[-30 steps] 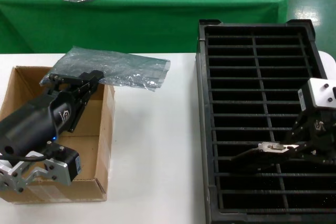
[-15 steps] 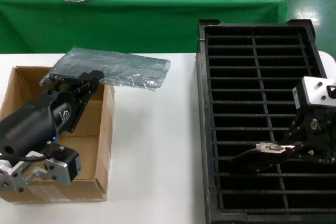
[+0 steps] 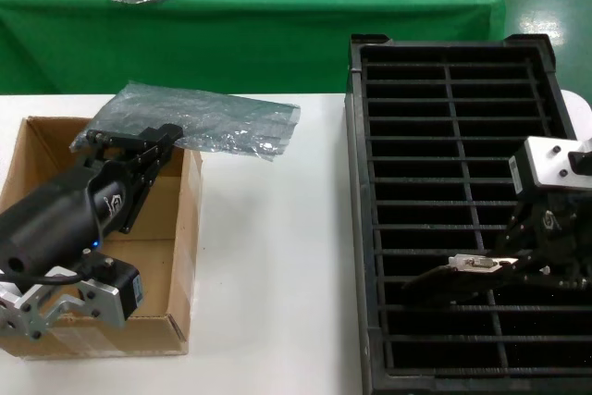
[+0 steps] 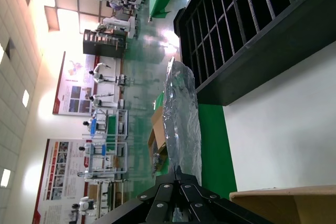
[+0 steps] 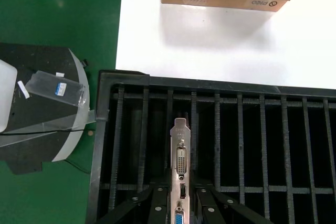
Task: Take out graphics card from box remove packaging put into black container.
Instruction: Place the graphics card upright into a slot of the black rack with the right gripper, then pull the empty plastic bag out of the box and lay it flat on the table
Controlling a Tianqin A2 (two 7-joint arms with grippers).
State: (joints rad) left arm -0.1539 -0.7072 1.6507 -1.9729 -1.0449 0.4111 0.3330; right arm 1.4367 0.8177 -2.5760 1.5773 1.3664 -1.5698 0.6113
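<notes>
Right tool (image 3: 504, 270) clamped on graphics card (image 3: 453, 277), over black container (image 3: 356, 228) at 4 o'clock. Stiff, fragile; I grip bracket end.

Left tool (image 3: 129, 150) closed, pinching packaging (image 3: 217, 122), at 9 o'clock.

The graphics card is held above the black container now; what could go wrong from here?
1. The graphics card is held above a slot of the black container; if the right pincer lowers it misaligned, an edge may catch instead of entering a slot.
2. The left pincer holds the packaging over the box; released, it may fall back inside.
</notes>
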